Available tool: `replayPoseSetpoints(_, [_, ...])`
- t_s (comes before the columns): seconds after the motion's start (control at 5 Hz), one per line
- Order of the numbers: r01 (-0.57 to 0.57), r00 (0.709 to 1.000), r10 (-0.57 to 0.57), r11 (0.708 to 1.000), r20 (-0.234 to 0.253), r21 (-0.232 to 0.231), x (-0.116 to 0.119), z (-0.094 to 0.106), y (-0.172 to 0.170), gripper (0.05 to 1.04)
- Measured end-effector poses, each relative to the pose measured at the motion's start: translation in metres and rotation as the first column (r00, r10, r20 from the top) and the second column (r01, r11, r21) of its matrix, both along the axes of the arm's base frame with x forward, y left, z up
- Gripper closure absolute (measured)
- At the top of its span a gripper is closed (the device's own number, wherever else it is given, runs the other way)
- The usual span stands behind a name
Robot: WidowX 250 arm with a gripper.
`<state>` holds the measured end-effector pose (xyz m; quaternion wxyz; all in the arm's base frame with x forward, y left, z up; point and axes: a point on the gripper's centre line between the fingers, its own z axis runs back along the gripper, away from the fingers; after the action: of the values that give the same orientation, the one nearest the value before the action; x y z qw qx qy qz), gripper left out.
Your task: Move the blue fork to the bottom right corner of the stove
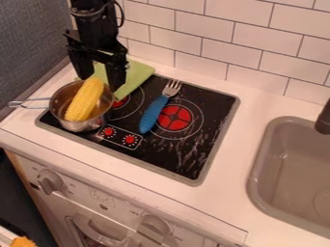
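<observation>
Hand (pixel 99 72) is spread wide, nothing gripped, pointed down near the pot (pixel 80 126) at the stove's (pixel 219 102) 10 o'clock; arm (pixel 93 19) is hung in from 11. Blue fork (pixel 152 115) is laid mid-stove, handle to 7, tines to 1. Pot should be cleared first, handle straddled squarely at mid-length, pinched low, lifted slightly, then carried toward 5 and released inside the rim.

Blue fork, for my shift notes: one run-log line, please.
blue fork: on stove, tines toward wall | hand: open, by pot, off fork | corn: in pot | bottom-right placement: not done
</observation>
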<state>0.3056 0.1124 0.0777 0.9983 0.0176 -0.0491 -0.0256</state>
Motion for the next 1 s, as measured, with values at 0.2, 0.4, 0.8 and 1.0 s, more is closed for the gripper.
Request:
replayPoseSetpoints(0.2, [-0.012, 1.000, 0.011, 1.000, -0.026, -0.009, 0.000, -0.010, -0.001, 0.083])
replayPoseSetpoints(0.4, [-0.048, 0.998, 0.048, 0.999, -0.036, -0.007, 0.010, -0.026, -0.020, 0.083])
replayPoseSetpoints(0.8, [-0.060, 0.996, 0.059, 0.998, -0.060, -0.017, 0.039, -0.053, -0.063, 0.084])
replayPoseSetpoints(1.0, [-0.074, 0.994, 0.070, 0.997, -0.088, -0.038, 0.044, -0.068, -0.068, 0.083])
